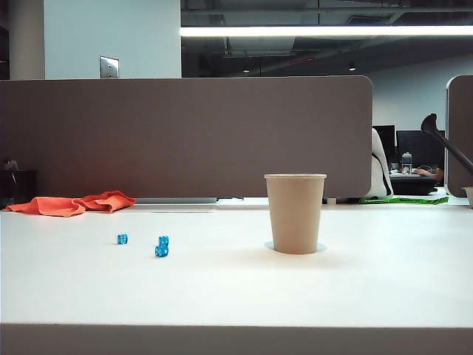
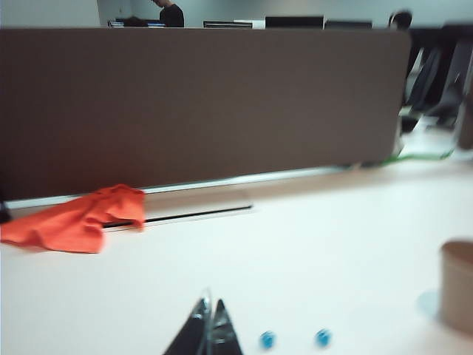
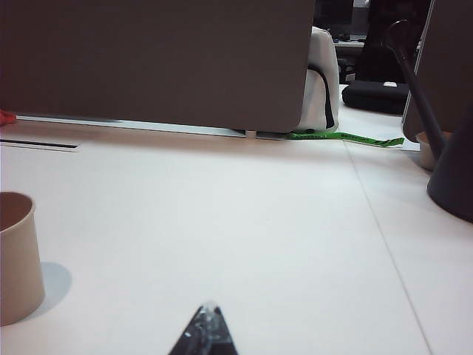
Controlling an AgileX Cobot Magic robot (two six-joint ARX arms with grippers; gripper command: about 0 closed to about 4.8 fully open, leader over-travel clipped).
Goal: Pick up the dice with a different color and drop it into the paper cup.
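We see a white table point(image 1: 236, 288) backed by a grey-brown partition point(image 1: 185, 137), with office desks and monitors behind it.

Left gripper point(image 2: 209, 325): in the left wrist view its dark fingertips meet in a point, clenched, with nothing between them, above the tabletop. Just beside the tips, toward 3 o'clock in that view, lie two blue dice point(image 2: 267, 340), blurred. Farther out, an orange cloth point(image 2: 77, 220) lies at about 10 o'clock against the partition foot.

Right gripper point(image 3: 205, 334): fingertips pressed together, empty, over bare table. The paper cup point(image 3: 16, 259) stands upright well off at about 9 o'clock in that view; a green strip point(image 3: 346, 137) lies at the far edge.

Exterior view: neither gripper shows. The paper cup point(image 1: 295, 213) stands right of centre; three blue dice point(image 1: 161, 251) sit at its 9 o'clock, two touching, one point(image 1: 122, 239) apart. Nothing stands between dice and cup. We cannot find the purple die in any view; we cannot tell where it lies.
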